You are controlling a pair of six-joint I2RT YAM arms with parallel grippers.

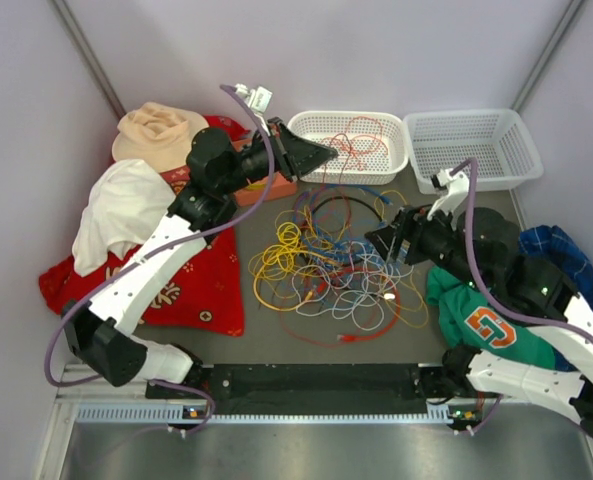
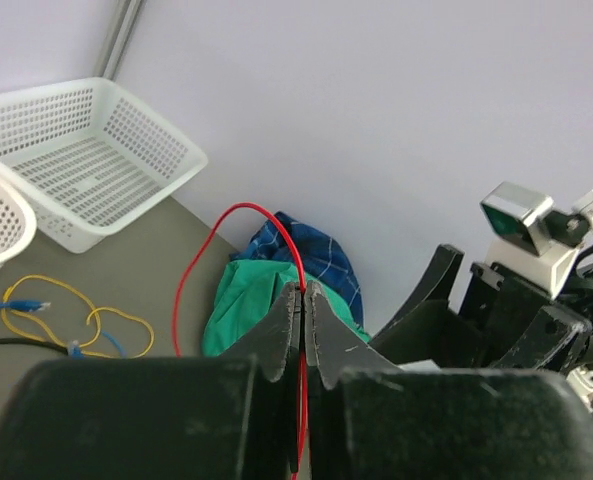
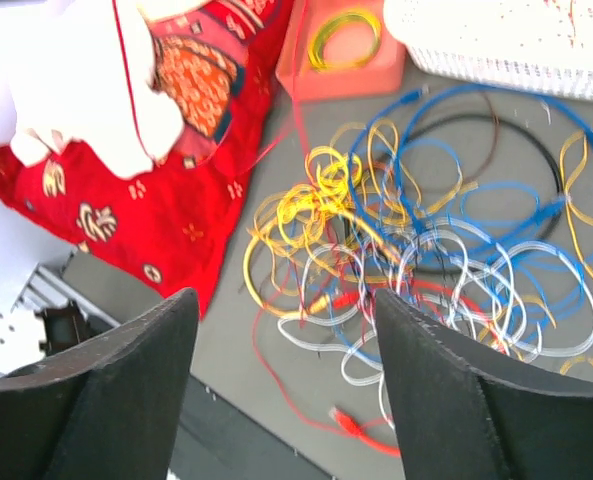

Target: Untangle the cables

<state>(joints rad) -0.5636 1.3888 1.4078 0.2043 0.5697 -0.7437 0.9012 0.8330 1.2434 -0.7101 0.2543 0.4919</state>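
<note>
Left gripper [image 2: 304, 300]: my two fingers are pressed flat together, pinching a red cable [image 2: 183, 290]. This strand runs up between the pads, arches over in a loop and drops toward the table [image 1: 276, 335]. Seen from above, the tip [image 1: 328, 153] sits over the left part of the left basket [image 1: 398, 160].

Right gripper [image 3: 284, 300]: my fingers are spread wide with nothing between them, pointing down at the heap. From above it [image 1: 378, 240] stands at the heap's right edge.

Cables [image 1: 326, 265]: one knotted heap lies on the middle of the table, between my two arms and just in front of the baskets.
- yellow loops [image 3: 301, 205], bunched on the left side of the heap
- blue loops [image 3: 456, 150], wide rings on the far and right side
- white loops [image 3: 426, 260], through the middle
- black loop [image 3: 536, 150], one ring under the blue
- red plug [image 3: 348, 424], on a loose end at the near edge
- red-orange cable [image 1: 361, 135], coiled inside the left basket just beyond my left fingertips; I cannot tell from above whether it is the strand I pinch

Other items:
- right basket [image 1: 516, 150], beside the left one
- pink box [image 3: 316, 85], left of the left basket, with a green-yellow coil [image 3: 344, 35] in it
- red patterned cloth [image 1: 191, 295], white cloth [image 1: 126, 210] and beige cloth [image 1: 156, 130], at the left
- green garment [image 1: 476, 320] and blue checked cloth [image 1: 556, 250], at the right, under my right arm
</note>
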